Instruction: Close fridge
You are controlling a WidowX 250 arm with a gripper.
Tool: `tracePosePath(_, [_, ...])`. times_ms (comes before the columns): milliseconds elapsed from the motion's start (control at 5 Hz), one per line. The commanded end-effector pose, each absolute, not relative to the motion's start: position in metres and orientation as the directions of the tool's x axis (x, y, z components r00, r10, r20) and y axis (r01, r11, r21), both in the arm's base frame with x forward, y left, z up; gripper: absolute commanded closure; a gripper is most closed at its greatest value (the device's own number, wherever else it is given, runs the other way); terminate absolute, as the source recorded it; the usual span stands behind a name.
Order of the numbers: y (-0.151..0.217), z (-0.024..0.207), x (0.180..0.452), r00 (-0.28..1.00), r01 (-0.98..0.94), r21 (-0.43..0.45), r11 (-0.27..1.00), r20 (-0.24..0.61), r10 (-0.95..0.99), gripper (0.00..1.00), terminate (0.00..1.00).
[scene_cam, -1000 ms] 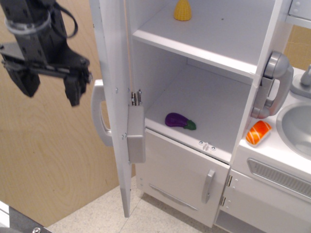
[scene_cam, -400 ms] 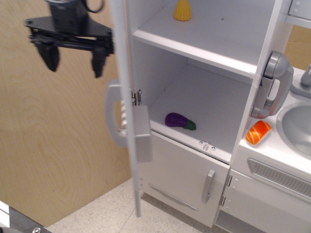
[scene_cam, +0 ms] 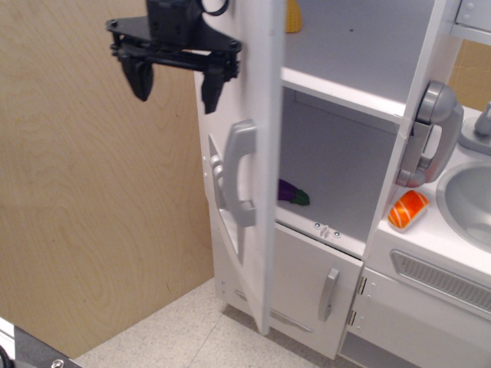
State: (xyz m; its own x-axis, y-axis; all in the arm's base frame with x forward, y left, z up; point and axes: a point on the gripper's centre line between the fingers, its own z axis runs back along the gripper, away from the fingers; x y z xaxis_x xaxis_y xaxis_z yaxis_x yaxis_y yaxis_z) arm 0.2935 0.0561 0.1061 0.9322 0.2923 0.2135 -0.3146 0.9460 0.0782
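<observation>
The fridge is a tall white toy cabinet with white shelves. Its large door stands partly swung shut, edge toward the camera, with its grey vertical handle on the outer face. My black gripper is open at the upper left, its right finger against the door's outer face above the handle. It holds nothing. A purple eggplant lies on the lower shelf, half hidden by the door. A yellow toy on the upper shelf is mostly hidden.
A smaller lower door with a short grey handle sits below the fridge. A grey toy phone hangs on the cabinet's right side. An orange toy lies by the sink. A wooden wall stands to the left.
The gripper has moved right and pushed the fridge door, which has swung from wide open toward shut and now covers part of the shelves and the eggplant.
</observation>
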Motion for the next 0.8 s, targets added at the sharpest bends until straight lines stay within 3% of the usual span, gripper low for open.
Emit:
tracePosePath(0, [0.052, 0.119, 0.342, 0.912, -0.345, 0.030, 0.938, 0.249, 0.327, 0.00, 0.00])
tracePosePath(200, [0.052, 0.120, 0.362, 0.898, -0.359, -0.001, 0.934, 0.275, 0.345, 0.00, 0.00])
tracePosePath(400, [0.051, 0.120, 0.378, 0.895, -0.389, 0.022, 0.921, 0.247, 0.372, 0.00, 0.00])
tracePosePath(600, [0.049, 0.107, 0.385, 0.905, -0.410, 0.093, 0.907, 0.168, 0.392, 0.00, 0.00])
